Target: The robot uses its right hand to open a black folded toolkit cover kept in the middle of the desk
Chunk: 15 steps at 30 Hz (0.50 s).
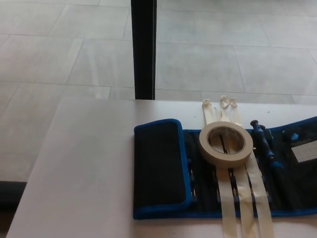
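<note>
I see neither hand in frame. The toolkit cover (228, 171) lies on the surface (84, 168), long axis left-to-right — its folded flap (159, 168) at my left end, far from the right arm.

Tape roll (226, 143) on toolkit (223, 173) (desk (79, 168) beneath).
</note>
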### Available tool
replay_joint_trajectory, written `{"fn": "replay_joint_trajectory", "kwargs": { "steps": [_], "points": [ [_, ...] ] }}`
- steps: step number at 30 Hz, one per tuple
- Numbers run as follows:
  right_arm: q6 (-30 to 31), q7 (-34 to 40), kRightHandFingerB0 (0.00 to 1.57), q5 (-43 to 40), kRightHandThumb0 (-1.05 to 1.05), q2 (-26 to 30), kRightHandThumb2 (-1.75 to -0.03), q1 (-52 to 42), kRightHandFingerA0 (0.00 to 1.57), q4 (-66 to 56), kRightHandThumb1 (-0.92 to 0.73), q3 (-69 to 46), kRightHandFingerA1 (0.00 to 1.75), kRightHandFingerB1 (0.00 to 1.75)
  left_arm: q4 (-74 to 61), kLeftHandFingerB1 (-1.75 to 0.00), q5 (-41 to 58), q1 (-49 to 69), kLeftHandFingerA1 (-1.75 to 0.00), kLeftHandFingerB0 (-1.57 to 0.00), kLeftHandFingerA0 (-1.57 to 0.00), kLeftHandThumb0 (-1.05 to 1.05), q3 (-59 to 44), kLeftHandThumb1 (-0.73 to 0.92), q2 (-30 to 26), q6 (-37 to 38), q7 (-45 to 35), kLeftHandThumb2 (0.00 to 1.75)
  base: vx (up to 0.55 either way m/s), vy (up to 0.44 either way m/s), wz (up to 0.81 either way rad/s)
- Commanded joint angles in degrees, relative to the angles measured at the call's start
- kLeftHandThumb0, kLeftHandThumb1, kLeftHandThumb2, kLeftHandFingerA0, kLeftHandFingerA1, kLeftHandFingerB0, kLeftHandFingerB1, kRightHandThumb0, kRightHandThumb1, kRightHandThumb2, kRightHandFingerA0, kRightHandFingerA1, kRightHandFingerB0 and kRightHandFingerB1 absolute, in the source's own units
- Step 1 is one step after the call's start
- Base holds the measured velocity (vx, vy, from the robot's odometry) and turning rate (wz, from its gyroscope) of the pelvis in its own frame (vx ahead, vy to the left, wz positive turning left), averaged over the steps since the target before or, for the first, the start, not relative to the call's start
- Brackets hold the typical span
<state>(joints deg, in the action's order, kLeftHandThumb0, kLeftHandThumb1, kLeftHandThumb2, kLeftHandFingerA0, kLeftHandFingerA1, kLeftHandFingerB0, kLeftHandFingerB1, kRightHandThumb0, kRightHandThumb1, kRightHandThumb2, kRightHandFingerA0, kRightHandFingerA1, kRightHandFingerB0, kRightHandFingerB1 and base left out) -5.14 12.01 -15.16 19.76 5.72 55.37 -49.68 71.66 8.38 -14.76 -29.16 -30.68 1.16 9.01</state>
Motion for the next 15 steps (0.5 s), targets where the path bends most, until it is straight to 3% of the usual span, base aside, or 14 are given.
{"fn": "replay_joint_trajectory", "kwargs": {
  "steps": [1, 2, 4, 5, 6, 7, 8, 14, 15],
  "points": [
    [-0.79, -2.38, 0.52, -2.46, -0.54, -0.29, -0.6, -1.98, 0.73, -1.34, -0.66, 2.08, 0.91, 0.5, 0.24, -1.49, 1.19, 1.29, -1.5, -0.31, -0.26, -1.05, -0.2, 0.39, -1.02, 0.27, -0.77, 1.31, 0.0, 0.0, 0.0],
    [-1.3, -2.66, 0.56, -2.59, -0.54, -0.22, -0.6, -1.99, 0.77, -0.71, -0.65, 2.53, 0.85, 0.49, 0.29, -1.53, 1.06, 1.01, -1.5, -0.4, -0.28, -1.05, -0.06, 0.36, -1.13, -0.1, -0.44, 1.35, 0.0, 0.0, 0.0],
    [-1.97, -2.49, 0.57, -2.87, -0.54, -0.28, -0.6, -2.15, 0.78, -0.55, -0.65, 3.27, 0.84, 0.5, 0.33, -1.49, 1.26, 0.53, -1.52, -0.31, -0.28, -1.05, -0.06, 0.35, -1.31, -1.0, -0.19, 1.35, 0.0, 0.0, 0.0],
    [-1.91, -2.4, 0.57, -3.2, -0.53, -0.34, -0.59, -2.14, 0.77, -0.85, -0.66, 3.39, 0.88, 0.51, 0.16, -1.14, 1.15, 0.56, -1.15, -0.39, -0.4, -1.05, 0.13, 0.41, -1.28, -0.94, -0.16, 1.4, 0.0, 0.0, 0.0],
    [-2.42, -2.32, 0.58, -3.28, -0.53, -0.45, -0.59, -2.25, 0.76, -0.99, -0.65, 3.56, 0.92, 0.51, 0.22, -1.12, -0.04, 0.63, -1.16, -0.4, -0.47, -1.03, 1.4, 0.42, -1.55, -1.15, -0.27, 1.38, 0.0, 0.0, 0.0],
    [-2.55, -2.26, 0.58, -3.53, -0.53, -0.58, -0.59, -2.57, 0.76, -1.12, -0.65, 3.6, 0.92, 0.51, 0.26, -1.12, -0.03, 0.44, -1.16, -0.4, -0.47, -1.03, 1.69, 0.42, -1.64, -1.22, -0.3, 1.38, 0.0, 0.0, 0.0],
    [-3.18, -2.02, 0.6, -2.96, -0.52, -0.55, -0.59, -2.78, 0.76, -1.09, -0.65, 4.22, 0.95, 0.55, -0.22, -1.41, 0.05, 0.71, -1.44, -0.28, -0.27, -1.05, 1.94, 0.38, -1.63, -1.01, -0.6, 1.33, 0.0, 0.0, 0.0],
    [-2.1, -1.81, 0.63, -3.52, -0.48, -0.28, -0.59, -3.36, 0.74, -1.93, -0.66, 5.61, 0.94, 0.59, 0.76, -1.47, 1.41, 1.82, -1.48, -0.32, -0.27, -1.05, 1.24, 0.39, -1.21, 0.07, -0.36, 1.31, 0.0, 0.0, 0.0],
    [-1.5, -1.22, 0.62, -3.54, -0.48, -0.51, -0.59, -3.66, 0.75, -3.18, -0.66, 5.81, 0.96, 0.6, 0.51, -1.14, 1.46, 1.78, -1.17, -0.42, -0.46, -1.05, 1.34, 0.42, -1.24, -0.23, -0.53, 1.38, 0.0, 0.0, 0.0]
  ]
}}
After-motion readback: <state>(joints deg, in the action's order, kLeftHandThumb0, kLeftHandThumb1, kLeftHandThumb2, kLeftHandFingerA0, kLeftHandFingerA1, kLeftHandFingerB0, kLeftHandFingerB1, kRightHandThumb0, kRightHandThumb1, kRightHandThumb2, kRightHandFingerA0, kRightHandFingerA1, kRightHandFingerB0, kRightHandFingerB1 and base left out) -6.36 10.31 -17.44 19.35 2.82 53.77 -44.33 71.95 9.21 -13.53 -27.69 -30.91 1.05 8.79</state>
